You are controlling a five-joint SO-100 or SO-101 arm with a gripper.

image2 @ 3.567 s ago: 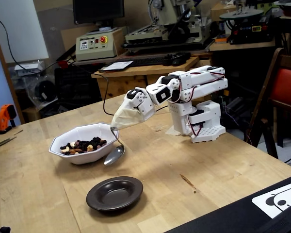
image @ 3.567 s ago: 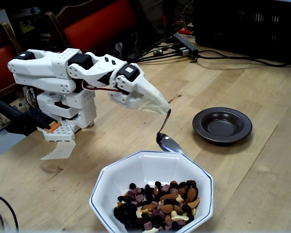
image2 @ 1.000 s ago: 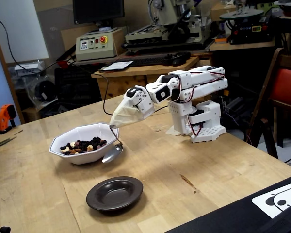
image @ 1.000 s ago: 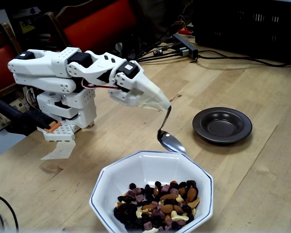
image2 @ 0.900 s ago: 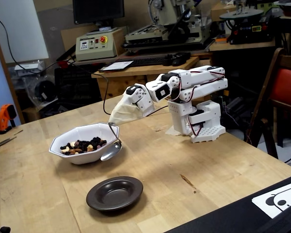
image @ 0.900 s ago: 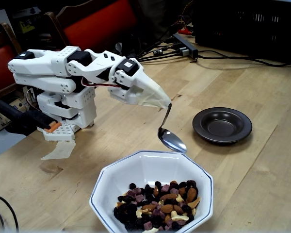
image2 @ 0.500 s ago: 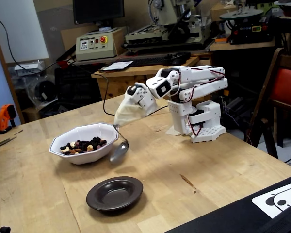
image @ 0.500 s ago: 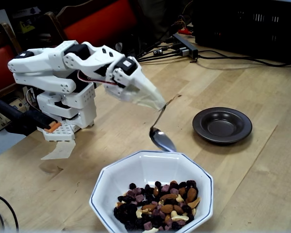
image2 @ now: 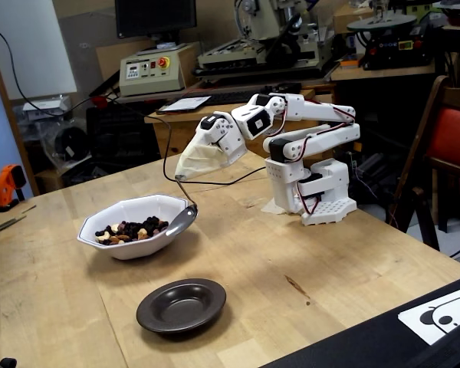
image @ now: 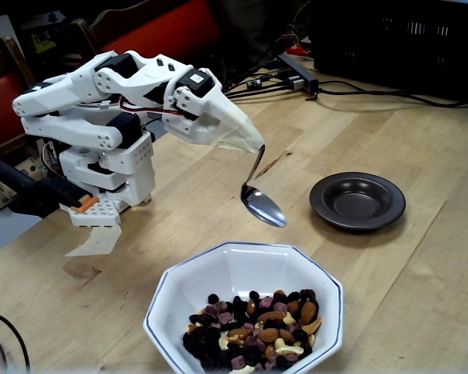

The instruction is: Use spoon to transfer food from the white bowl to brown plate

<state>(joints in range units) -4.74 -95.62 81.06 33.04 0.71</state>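
Workshop setting: light wooden table (image: 421, 257), machines and a control box behind it in a fixed view, a red chair (image2: 452, 138) at the right edge there.

White SO-100-type arm (image2: 307, 165) was based at the table's back edge. Gripper (image: 253, 146) was wrapped in a pale cloth-like cover, so the jaws weren't visible; they looked clamped on the spoon (image: 262, 201) handle's top end, since the spoon hung from it off the table.

Spoon bowl was empty, low end down, middle of the frame in a fixed view, above and behind the white bowl (image: 168, 300) rim. In the other fixed view (image2: 182, 218) it sat right at the bowl's (image2: 126, 245) right rim; touching or not, can't tell.

Food (image: 253, 327) (almonds, cashews, raisins, purple bits) was piled at the bowl's lower part of the frame. Brown plate (image: 357, 201) was empty, right of centre, apart from the bowl.

Handling guess: spoon is stiff, thin, slick metal, so it will tend to twist in the grip when pushed into the mix. Hold high on the handle is fine for reach, weak for torque. Nuts are loose, light, and roll off a shallow spoon. Bowl and plate are ceramic-looking, glossy, may slide if pushed.
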